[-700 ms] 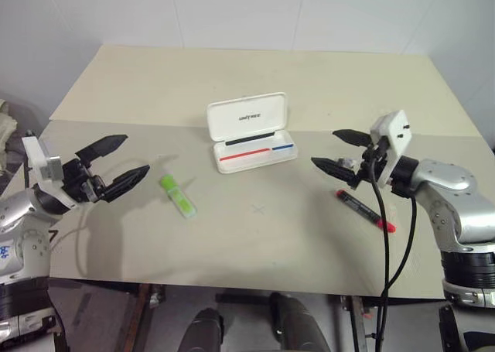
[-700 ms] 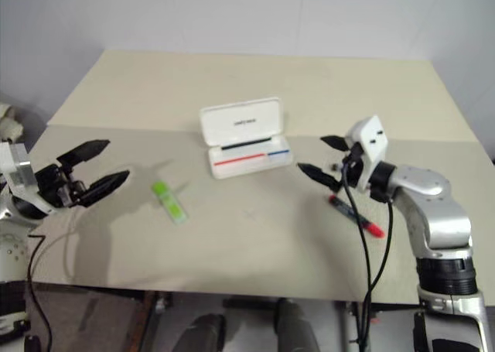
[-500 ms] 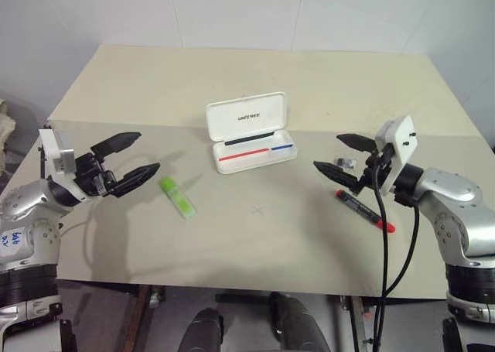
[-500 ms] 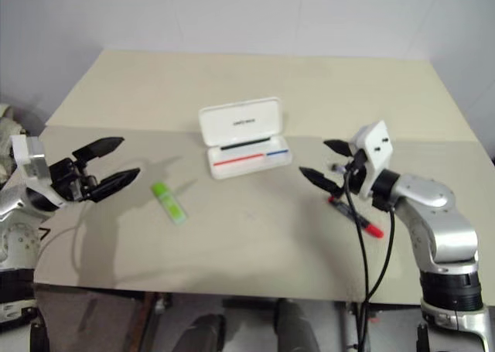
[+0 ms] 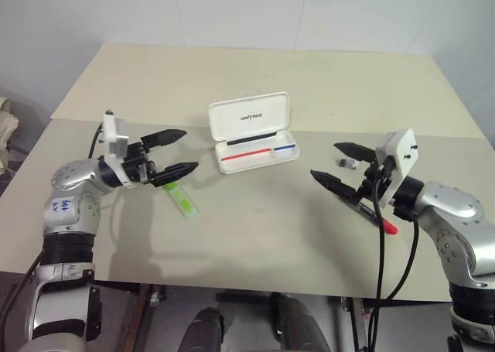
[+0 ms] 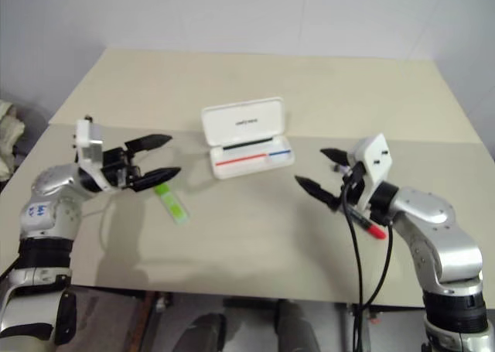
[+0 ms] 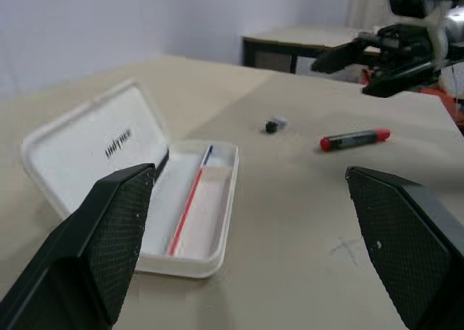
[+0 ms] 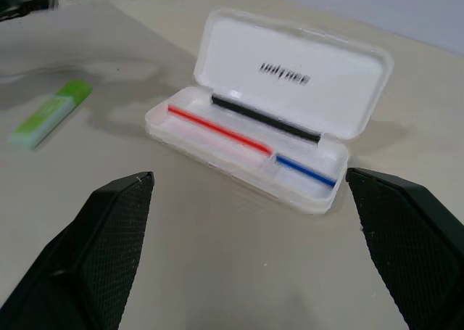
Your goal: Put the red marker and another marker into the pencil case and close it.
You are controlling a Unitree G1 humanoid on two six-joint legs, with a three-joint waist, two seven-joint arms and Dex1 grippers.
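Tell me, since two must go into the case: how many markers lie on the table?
2: the chunky lime-green highlighter below the left gripper, the slim red marker beneath the right gripper.

Layout around the two grippers

The highlighter [image 5: 179,198] is lain just under the left gripper [image 5: 176,152]; the marker [image 5: 372,215] beneath the right gripper [image 5: 331,163]; the case [image 5: 254,132] between them.

Stuff that's hard to make out

The red marker [image 5: 377,217] is partly hidden behind the right gripper [image 5: 335,163]; the tiny dark thing [image 5: 349,163] beyond that marker is too small to identify.
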